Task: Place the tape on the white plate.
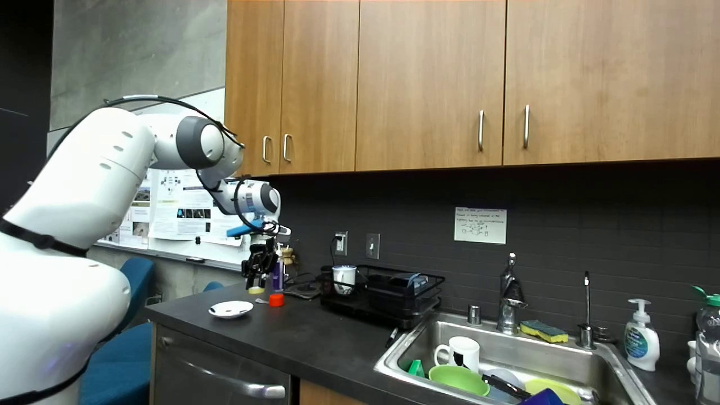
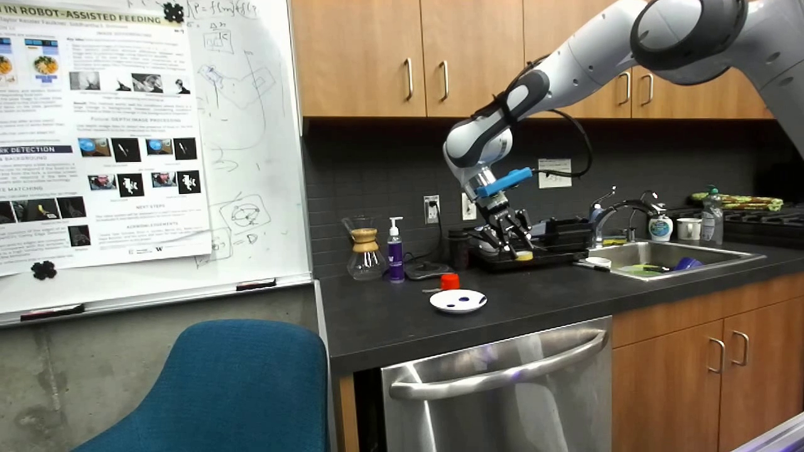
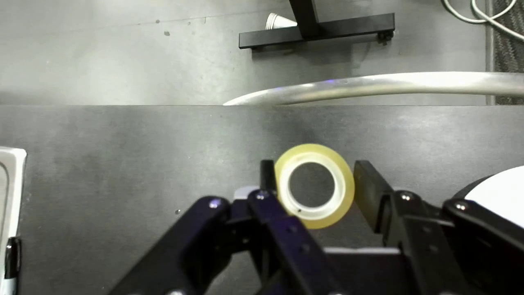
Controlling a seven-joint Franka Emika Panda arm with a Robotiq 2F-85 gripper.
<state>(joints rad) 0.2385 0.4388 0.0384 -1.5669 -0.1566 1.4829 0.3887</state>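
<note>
The tape (image 3: 340,186) is yellow outside and white inside, the pincer (image 3: 315,178) black. In an exterior view the plate (image 2: 440,301) is white with dark-blue spots; from it a red object (image 2: 450,282) is at 11 o'clock, a purple bottle (image 2: 396,260) at 10 o'clock.

In exterior view: camera is looking slantwise along table (image 1: 315,343), sink (image 1: 427,340) lying near at lower right, whiteboard (image 1: 216,253) far off behind arm (image 1: 84,174) standing close at left.
In exterior view: camera is looking from whiteboard end, facing dishwasher (image 2: 490,417); chair (image 2: 226,376) is standing nearer than table, sink farther off, right.
Wrist view: camera is pointing down from very near, past fingers (image 3: 370,192), onto tape (image 3: 346,186); table edge and floor (image 3: 123,57) are showing beyond.
Both exterior views are sharing white plate (image 1: 231,309), table, sink, cabinets (image 1: 433,84), tape.
</note>
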